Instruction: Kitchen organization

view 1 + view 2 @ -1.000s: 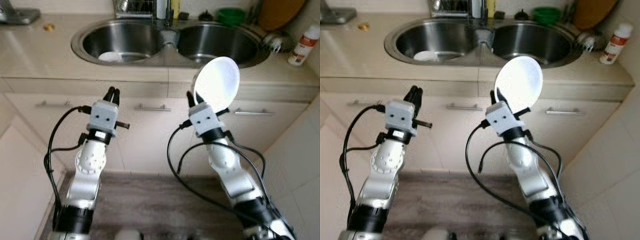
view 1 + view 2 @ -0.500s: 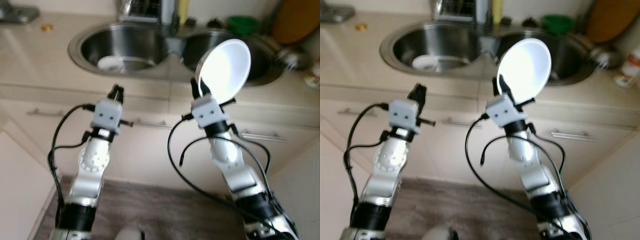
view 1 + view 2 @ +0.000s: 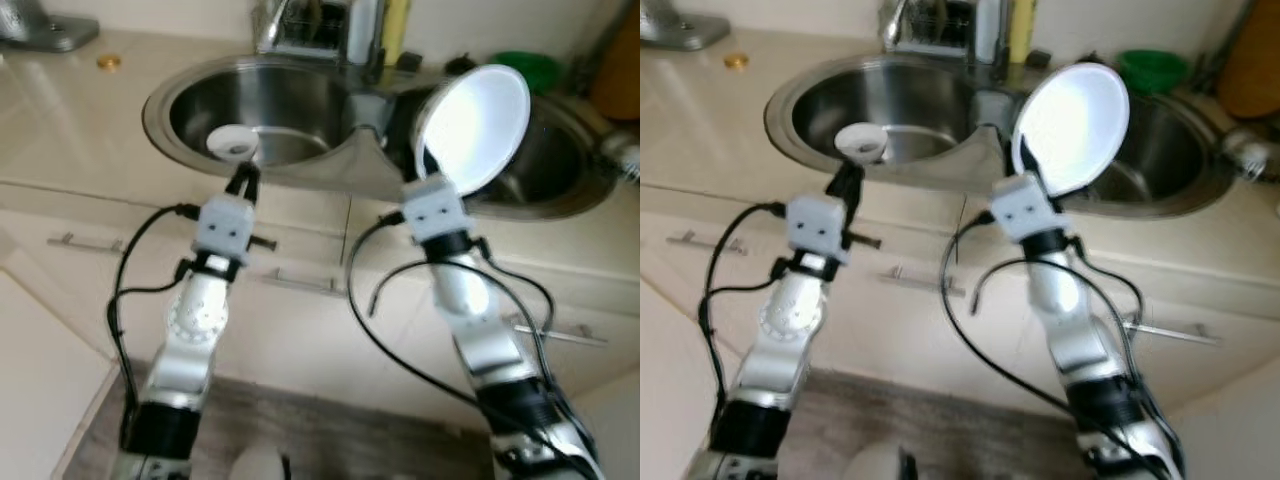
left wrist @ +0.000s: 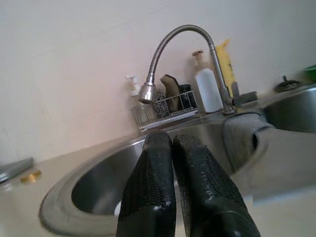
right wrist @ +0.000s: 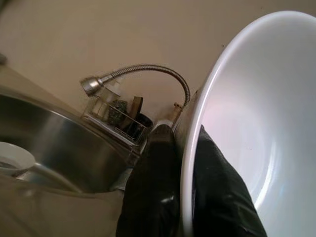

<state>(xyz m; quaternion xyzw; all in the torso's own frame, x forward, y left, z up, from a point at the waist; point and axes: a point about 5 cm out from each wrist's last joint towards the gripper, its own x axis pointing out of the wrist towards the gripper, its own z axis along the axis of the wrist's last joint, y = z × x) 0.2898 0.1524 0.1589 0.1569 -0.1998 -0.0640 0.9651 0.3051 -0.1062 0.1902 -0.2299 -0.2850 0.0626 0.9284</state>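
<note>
I'm holding the right gripper (image 3: pixel 432 165) pinched on the rim of a white bowl (image 3: pixel 475 127), standing it on edge over the near lip of the double sink (image 3: pixel 160 105). My left gripper (image 3: pixel 243 181) is sitting clenched and empty near the left basin, where a small white dish (image 3: pixel 231 145) is lying. I'm reading no labels on the bottles (image 4: pixel 208 90) behind the faucet (image 4: pixel 170 44).

Beige countertop (image 3: pixel 70 110) w/ double steel sink (image 3: pixel 200 140); small gold item (image 3: pixel 108 63) on it, far left.
</note>
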